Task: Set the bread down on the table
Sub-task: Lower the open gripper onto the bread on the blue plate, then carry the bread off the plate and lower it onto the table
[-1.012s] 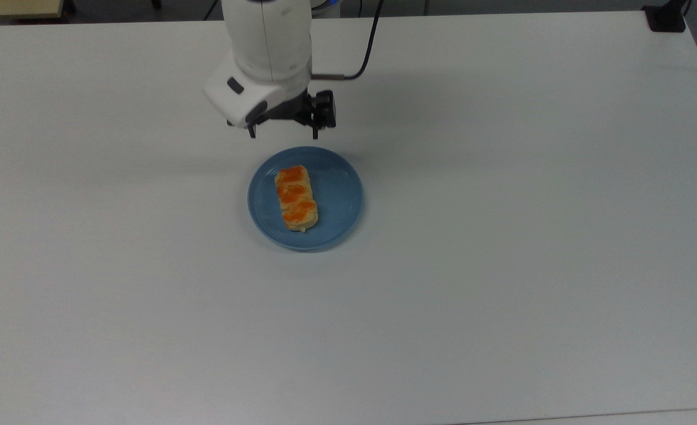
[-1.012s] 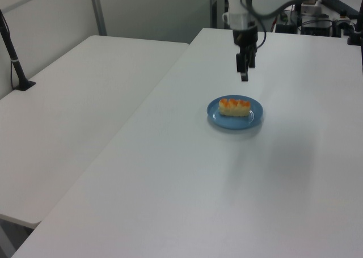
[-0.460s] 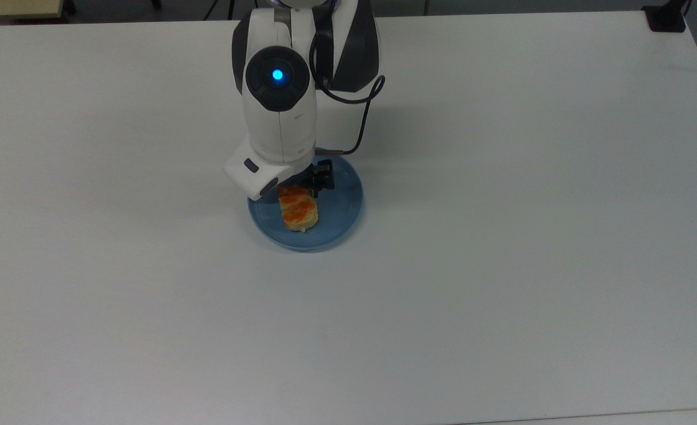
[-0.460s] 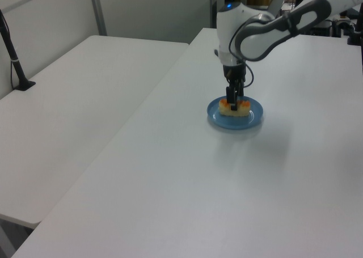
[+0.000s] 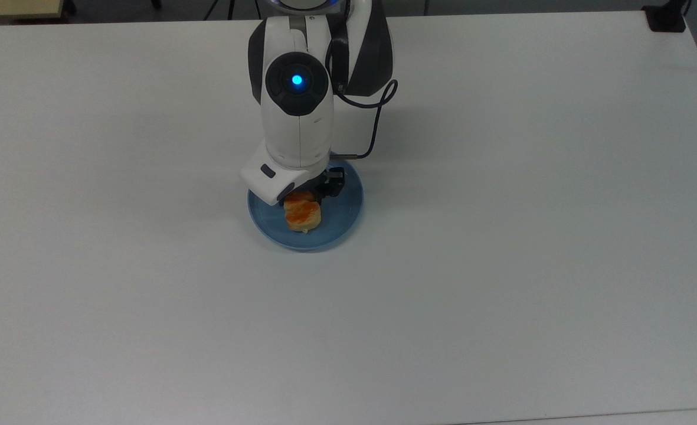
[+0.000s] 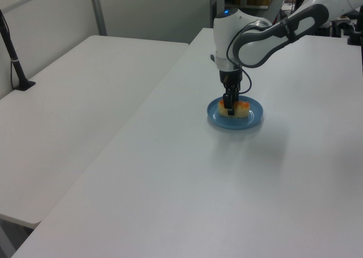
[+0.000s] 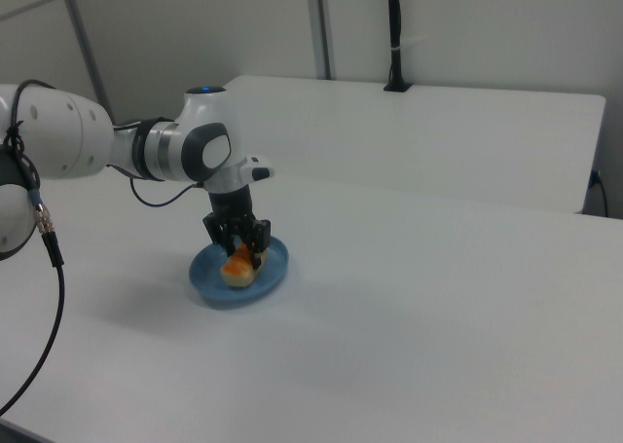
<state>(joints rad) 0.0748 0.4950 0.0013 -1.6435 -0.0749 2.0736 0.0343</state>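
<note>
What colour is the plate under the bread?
Blue, clearest in the top view: plate.

Bright, even light; soft shadows

The arm is glossy white with rounded shells; dark grey bands ring its joints; a round black cap on the link above the wrist carries a small lit blue dot; a thin black cable loops from beside that cap down to the wrist; below the cap a white angular flange bears a small dark oval mark; the end effector beneath it is black, with two slim straight fingers.
</note>
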